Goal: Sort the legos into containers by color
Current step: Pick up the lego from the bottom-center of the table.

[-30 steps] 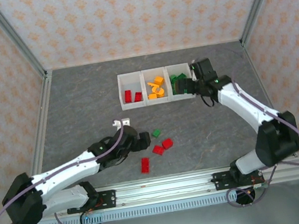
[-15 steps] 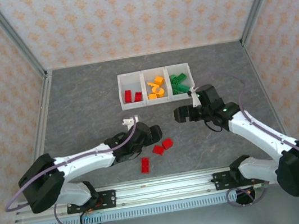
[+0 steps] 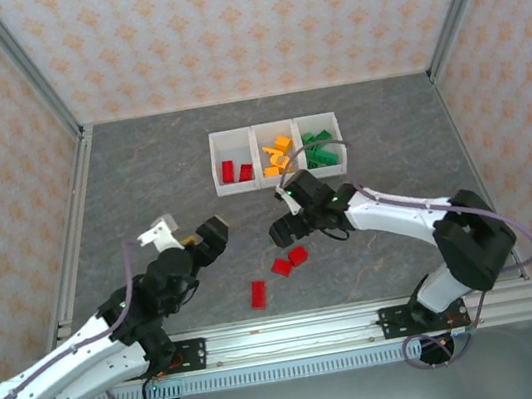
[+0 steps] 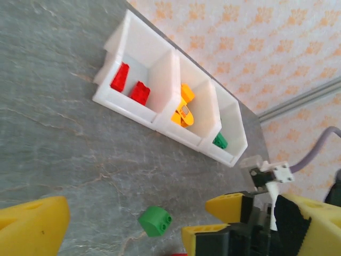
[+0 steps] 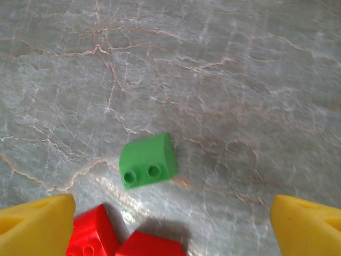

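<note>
Grey marbled table, left end effector spread empty, right end effector spread wide over green lego.

grey veined tabletop inside a papered enclosure
walls carry a pale orange floral print; metal posts rise at the back corners; a metal rail lines the near edge.

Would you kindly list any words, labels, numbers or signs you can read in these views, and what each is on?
None can be read. The orange-yellow brick in the middle bin carries a small mark, too blurred to read.
</note>
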Controlling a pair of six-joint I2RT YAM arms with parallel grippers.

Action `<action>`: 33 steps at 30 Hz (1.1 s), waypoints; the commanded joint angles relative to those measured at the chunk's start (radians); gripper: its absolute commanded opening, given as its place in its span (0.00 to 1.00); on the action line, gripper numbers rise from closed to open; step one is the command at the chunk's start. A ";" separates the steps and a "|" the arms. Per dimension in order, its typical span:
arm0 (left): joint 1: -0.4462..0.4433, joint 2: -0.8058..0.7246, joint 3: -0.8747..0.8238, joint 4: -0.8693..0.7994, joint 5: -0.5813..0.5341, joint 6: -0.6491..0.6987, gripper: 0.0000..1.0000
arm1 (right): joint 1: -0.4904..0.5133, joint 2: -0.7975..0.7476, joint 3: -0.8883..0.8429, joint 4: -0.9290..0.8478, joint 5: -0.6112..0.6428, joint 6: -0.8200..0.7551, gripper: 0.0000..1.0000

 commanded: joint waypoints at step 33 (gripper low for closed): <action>0.001 -0.133 0.096 -0.309 -0.016 0.192 0.99 | 0.081 0.262 0.207 -0.116 0.198 -0.039 0.28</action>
